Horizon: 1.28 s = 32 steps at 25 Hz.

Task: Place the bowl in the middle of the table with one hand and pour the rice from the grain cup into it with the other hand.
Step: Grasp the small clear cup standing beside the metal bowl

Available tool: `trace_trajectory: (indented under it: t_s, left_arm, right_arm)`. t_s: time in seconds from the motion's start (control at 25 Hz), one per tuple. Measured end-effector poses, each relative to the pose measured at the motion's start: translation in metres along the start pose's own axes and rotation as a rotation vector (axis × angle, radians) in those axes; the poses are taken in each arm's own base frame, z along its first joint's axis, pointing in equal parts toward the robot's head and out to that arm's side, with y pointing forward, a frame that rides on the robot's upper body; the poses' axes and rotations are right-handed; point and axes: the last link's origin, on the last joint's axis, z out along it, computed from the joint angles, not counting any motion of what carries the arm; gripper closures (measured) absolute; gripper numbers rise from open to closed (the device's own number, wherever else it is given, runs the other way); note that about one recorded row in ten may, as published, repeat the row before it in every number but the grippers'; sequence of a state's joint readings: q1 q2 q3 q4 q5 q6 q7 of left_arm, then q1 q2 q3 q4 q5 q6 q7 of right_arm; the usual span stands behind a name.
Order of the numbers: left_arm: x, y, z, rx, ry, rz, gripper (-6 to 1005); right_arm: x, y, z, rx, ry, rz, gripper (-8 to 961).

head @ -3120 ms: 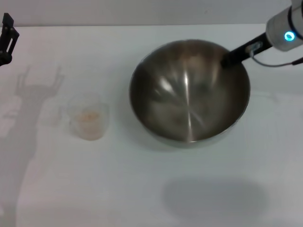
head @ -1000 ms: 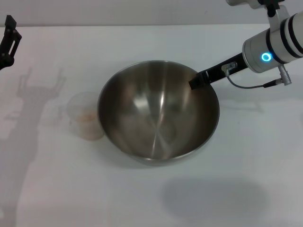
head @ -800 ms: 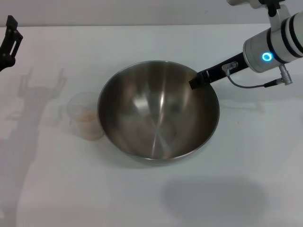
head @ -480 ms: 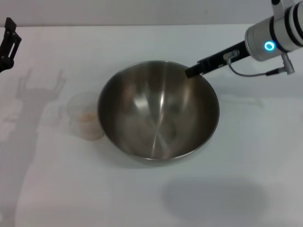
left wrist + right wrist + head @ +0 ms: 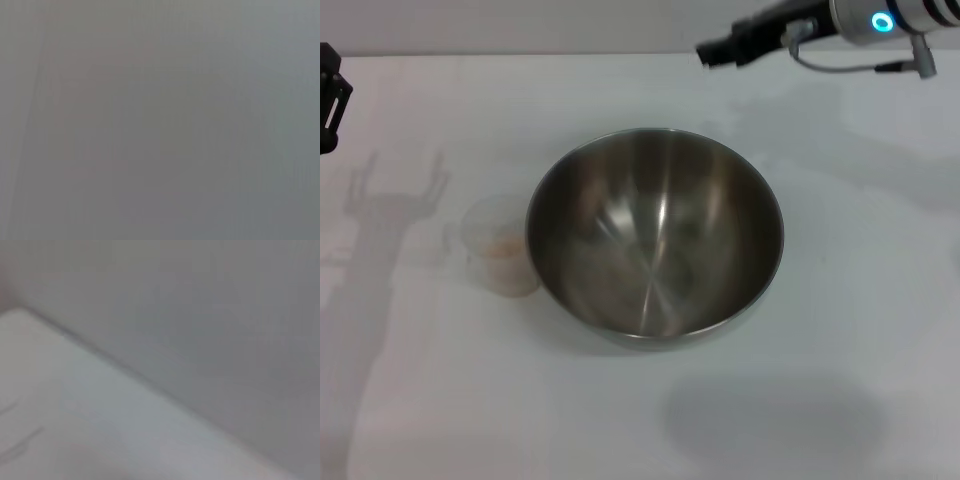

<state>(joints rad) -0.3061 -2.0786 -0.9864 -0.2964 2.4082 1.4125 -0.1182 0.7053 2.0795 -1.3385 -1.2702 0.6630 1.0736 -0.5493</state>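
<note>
Hovering right hand (image 5: 705, 50), clear of bowl (image 5: 655, 235)

Beyond the far edge of the work surface runs a plain grey wall (image 5: 520, 25), and grey shadows (image 5: 390, 215) lie at the left, with a rounded shadow patch (image 5: 770, 420) nearer.
</note>
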Motion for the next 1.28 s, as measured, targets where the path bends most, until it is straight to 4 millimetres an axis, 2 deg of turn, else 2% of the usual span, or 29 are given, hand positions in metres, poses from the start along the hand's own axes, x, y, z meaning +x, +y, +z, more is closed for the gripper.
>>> trace_trajectory:
  t_s: [0.08,0.24,0.36,0.56,0.72,0.88,0.96,1.08,1.2,1.28]
  left_arm:
    - [0.0,0.0,-0.001,0.001,0.002,0.0,163]
    - [0.0,-0.001,-0.002,0.002,0.003,0.001,163]
    - [0.0,-0.001,-0.002,0.004,0.002,0.002,163]
    - [0.002,-0.003,-0.005,0.008,0.015,0.004,163]
    - [0.004,-0.003,-0.006,0.008,0.025,0.005,163]
    - [0.005,-0.001,-0.009,-0.001,0.031,0.004,164]
    - [0.005,0.002,-0.013,-0.022,0.036,0.004,164]
    - [0.005,0.004,-0.024,-0.048,0.036,0.008,164]
    - [0.004,0.006,-0.042,-0.068,0.021,0.007,164]
    - [0.003,0.008,-0.054,-0.083,0.007,0.005,164]
  right_arm:
    - [-0.008,-0.001,-0.003,0.062,-0.102,-0.055,444]
    - [-0.013,-0.001,-0.008,0.192,-0.304,-0.145,438]
    - [-0.008,0.0,-0.01,0.304,-0.471,-0.168,437]
    - [0.011,0.005,-0.02,0.503,-0.766,-0.177,441]
    - [0.042,0.02,-0.024,0.601,-0.968,-0.188,443]
    - [0.082,0.026,-0.029,0.567,-1.159,-0.116,445]
    - [0.104,0.02,-0.035,0.494,-1.241,-0.027,445]
    - [0.134,-0.001,-0.042,0.37,-1.277,0.181,445]
    - [0.16,-0.024,-0.045,0.305,-1.243,0.387,445]
    - [0.176,-0.033,-0.047,0.29,-1.211,0.463,445]
